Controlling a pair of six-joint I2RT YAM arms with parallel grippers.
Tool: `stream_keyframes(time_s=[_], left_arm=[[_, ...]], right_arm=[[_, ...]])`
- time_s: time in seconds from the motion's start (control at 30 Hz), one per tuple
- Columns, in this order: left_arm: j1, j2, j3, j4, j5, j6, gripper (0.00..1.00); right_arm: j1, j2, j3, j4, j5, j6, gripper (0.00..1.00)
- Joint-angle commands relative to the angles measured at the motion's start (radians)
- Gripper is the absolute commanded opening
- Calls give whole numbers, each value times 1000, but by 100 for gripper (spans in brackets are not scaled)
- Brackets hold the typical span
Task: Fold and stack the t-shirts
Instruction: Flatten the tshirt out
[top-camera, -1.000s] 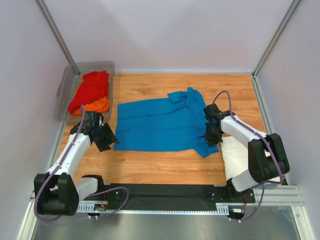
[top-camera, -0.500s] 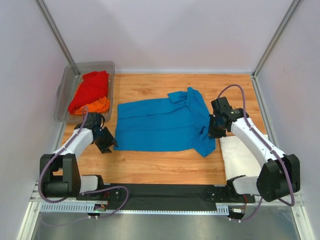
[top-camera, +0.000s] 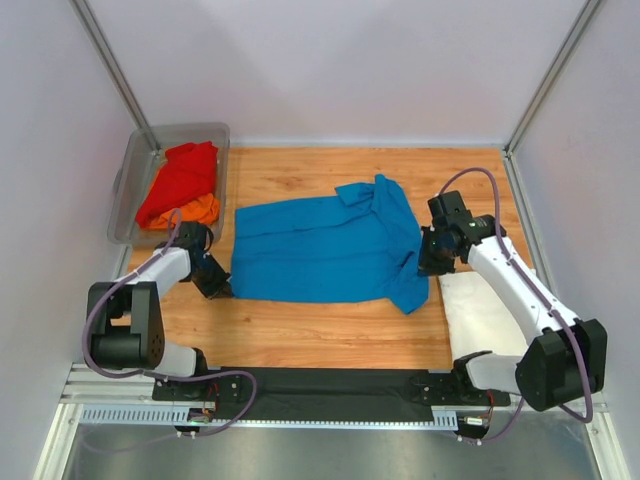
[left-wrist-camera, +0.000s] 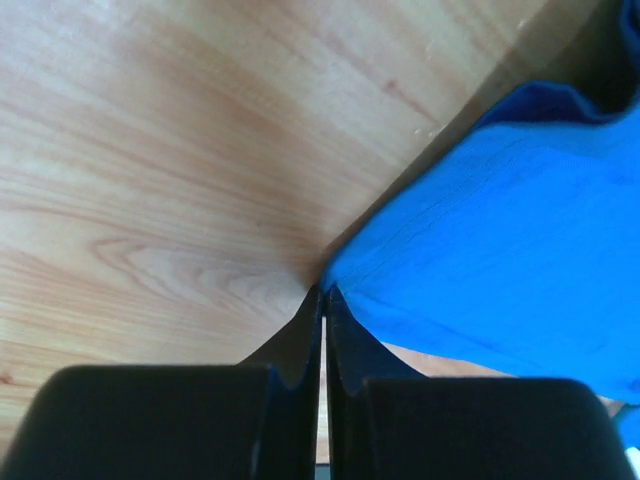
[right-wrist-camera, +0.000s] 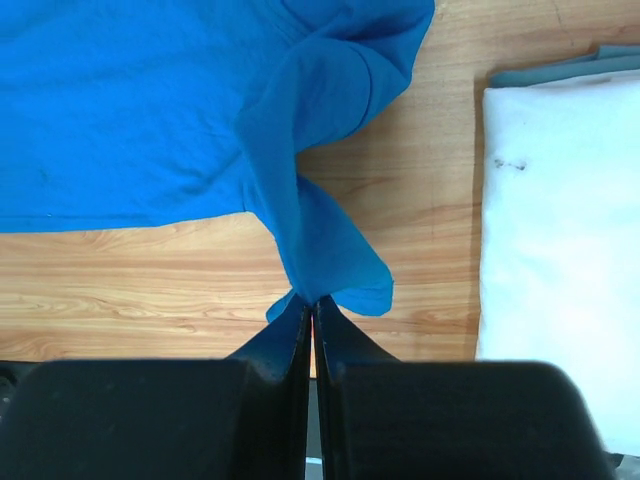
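Note:
A bright blue t-shirt (top-camera: 320, 250) lies spread flat in the middle of the wooden table. My left gripper (top-camera: 224, 290) is low at its near left corner, shut on the cloth's corner (left-wrist-camera: 345, 268) right at the fingertips (left-wrist-camera: 312, 305). My right gripper (top-camera: 428, 268) is at the shirt's right side, shut on a bunched fold of blue cloth (right-wrist-camera: 310, 250) that rises from the table. A folded white t-shirt (top-camera: 485, 315) lies near the right edge, also visible in the right wrist view (right-wrist-camera: 560, 220). The red t-shirt (top-camera: 180, 178) and the orange t-shirt (top-camera: 196, 210) sit crumpled in the tub.
The grey see-through tub (top-camera: 135, 195) stands at the far left corner against the wall. Walls close in the table (top-camera: 300, 335) on the left, back and right. A black mounting rail (top-camera: 320, 385) runs along the near edge.
My left gripper went down to the blue shirt's near left corner and shut there. My right gripper, still shut on the cloth, rose.

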Motion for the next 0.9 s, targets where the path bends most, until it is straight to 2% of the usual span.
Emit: stream_keyframes(time_s=[0.0,0.07,0.23,0.4,0.47,0.57,0.73,0.87], left_arm=[[3,24,39,35,-29,28,0],[4,-1,56,4,-13,53,0],[-9,-247,121,-104,33,70,0],[-52,-519,253,-213,-4,58,0],[-52,-554,319,-268,-16,73,0],[-52,-585,501,-303,-10,102,0],[-52,-594,671,-261,-3,237,0],[-52,-588,810,-260,5,304,0]], right_arm=[[-20,-42,75,-25,-21,22,0],[-39,-45,115,-48,-29,28,0],[-120,-52,241,-91,-82,54,0],[-257,-45,374,-71,-306,160,0],[-273,-43,422,-83,-326,174,0],[-327,-71,532,-65,-372,213,0],[-373,-146,629,12,-360,258,0],[-404,-183,729,3,-351,279,0]])
